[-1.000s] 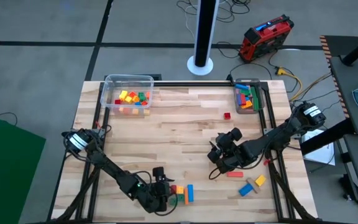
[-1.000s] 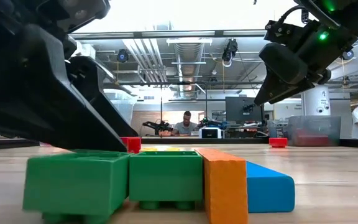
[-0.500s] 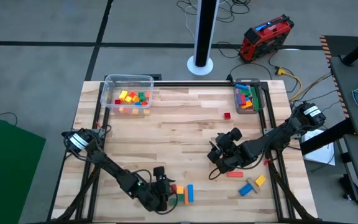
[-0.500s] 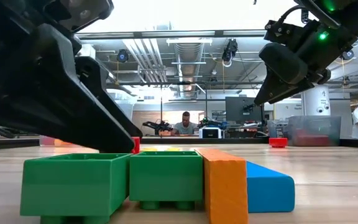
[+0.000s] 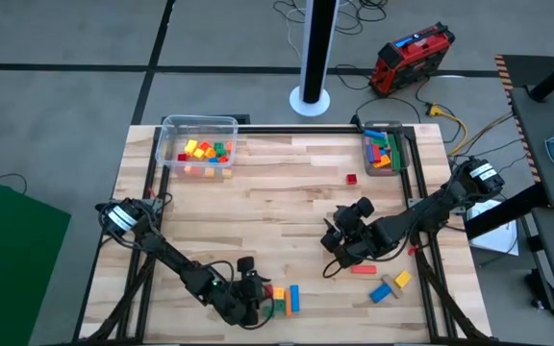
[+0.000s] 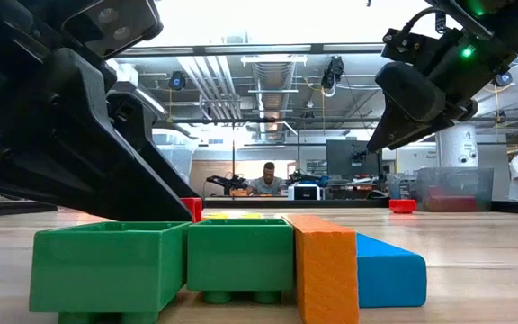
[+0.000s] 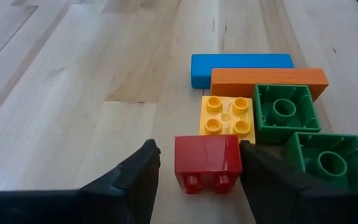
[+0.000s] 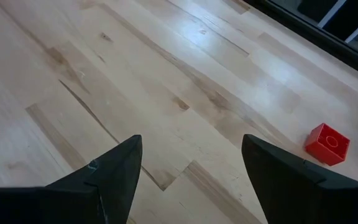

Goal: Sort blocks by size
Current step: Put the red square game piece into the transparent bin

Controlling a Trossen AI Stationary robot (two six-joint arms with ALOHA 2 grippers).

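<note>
From above, the wooden surface (image 5: 258, 207) shows the sort partly done: a clear tub (image 5: 198, 149) at the far left corner holds small cubes, and a second bin (image 5: 382, 152) at the far right holds longer bars. Loose blocks remain: a lone red cube (image 5: 351, 178) near the right bin, a near-edge cluster (image 5: 282, 299) by the left gripper (image 5: 251, 298), and a red bar (image 5: 363, 269), blue bar (image 5: 383, 292) and yellow block (image 5: 402, 279) near the right corner. The right gripper (image 5: 339, 252) hangs above bare wood right of centre. The middle of the surface is open for travel; the cluster lies close to the near edge.

At table height, two green blocks (image 6: 165, 265), an orange bar (image 6: 325, 266) on edge and a blue bar (image 6: 388, 267) sit touching in a row, the left arm looming over the green ones. Beyond, people sit at desks in the room.

Through the left wrist camera, the fingers (image 7: 132, 183) are spread, flanking a red brick (image 7: 207, 162) without clearly pinching it; the right one seems to touch its side. A yellow brick (image 7: 227, 117) touches it behind, green blocks crowd beside, so there is little room there.

Through the right wrist camera, the fingers (image 8: 114, 171) are spread and hold nothing, with clear wood between them and the red cube off to the right, just beyond the right finger.
</note>
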